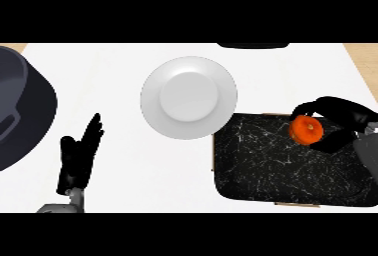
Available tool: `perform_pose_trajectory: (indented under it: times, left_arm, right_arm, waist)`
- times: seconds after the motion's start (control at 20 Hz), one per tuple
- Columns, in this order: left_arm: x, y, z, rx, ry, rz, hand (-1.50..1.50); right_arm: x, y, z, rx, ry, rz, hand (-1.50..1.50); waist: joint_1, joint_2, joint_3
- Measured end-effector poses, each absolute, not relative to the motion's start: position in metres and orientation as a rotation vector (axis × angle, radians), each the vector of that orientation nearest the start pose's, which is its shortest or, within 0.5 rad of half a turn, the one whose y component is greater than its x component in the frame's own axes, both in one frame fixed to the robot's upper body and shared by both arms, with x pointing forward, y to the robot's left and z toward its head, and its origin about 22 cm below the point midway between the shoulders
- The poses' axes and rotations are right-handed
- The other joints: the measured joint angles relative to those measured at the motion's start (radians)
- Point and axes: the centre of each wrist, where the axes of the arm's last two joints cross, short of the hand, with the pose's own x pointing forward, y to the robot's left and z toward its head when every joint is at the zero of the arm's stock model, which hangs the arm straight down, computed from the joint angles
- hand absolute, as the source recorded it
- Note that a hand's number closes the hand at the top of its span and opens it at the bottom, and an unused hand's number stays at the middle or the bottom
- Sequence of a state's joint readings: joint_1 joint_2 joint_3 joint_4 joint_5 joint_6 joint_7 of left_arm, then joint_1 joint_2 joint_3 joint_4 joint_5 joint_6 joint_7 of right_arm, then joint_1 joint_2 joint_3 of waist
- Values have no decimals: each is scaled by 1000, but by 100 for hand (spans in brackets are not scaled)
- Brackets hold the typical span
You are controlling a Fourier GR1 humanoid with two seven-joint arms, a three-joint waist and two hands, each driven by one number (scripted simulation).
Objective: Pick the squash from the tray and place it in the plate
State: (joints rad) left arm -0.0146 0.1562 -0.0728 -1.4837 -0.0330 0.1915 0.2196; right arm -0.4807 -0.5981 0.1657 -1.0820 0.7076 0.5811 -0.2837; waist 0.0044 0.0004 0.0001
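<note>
An orange squash (306,129) sits over the upper right part of the black marbled tray (273,170). My right hand (341,120) comes in from the right edge, its fingers and thumb curled round the squash. A white plate (189,96) lies on the white counter just left of and above the tray, with nothing on it. My left hand (80,157) rests open at the lower left, fingers straight and pointing up, far from the tray.
A large dark round pot or pan (18,110) fills the left edge. A dark object (251,45) peeks in at the top edge. Bare white counter lies between the left hand and the plate.
</note>
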Motion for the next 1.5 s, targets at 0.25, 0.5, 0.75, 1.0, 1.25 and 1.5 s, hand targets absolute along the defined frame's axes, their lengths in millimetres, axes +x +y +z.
perform_pose_trajectory:
  times: [0.25,0.5,0.75,1.0,1.25,1.5]
  left_arm:
    - [246,246,-11,249,-1293,-37,0]
    - [250,253,-11,251,-1294,-31,0]
    - [246,253,-14,245,-1284,-36,0]
    - [253,239,-11,202,-1298,-79,0]
    - [257,229,-13,189,-1297,-104,0]
    - [261,233,-9,194,-1297,-95,0]
  right_arm:
    - [356,-336,71,-396,-1174,1495,150]
    - [358,-344,72,-505,-1236,1460,150]
    - [365,-283,79,-615,-1368,1402,150]
    - [361,-137,75,-573,-1492,1417,150]
    - [343,-55,108,-638,-1622,1311,150]
    - [327,-9,140,-784,-1737,1105,150]
  waist:
    - [1,0,-1]
    - [0,0,0]
    - [1,-5,-1]
    - [62,0,-3]
    - [82,2,-2]
    - [71,1,-2]
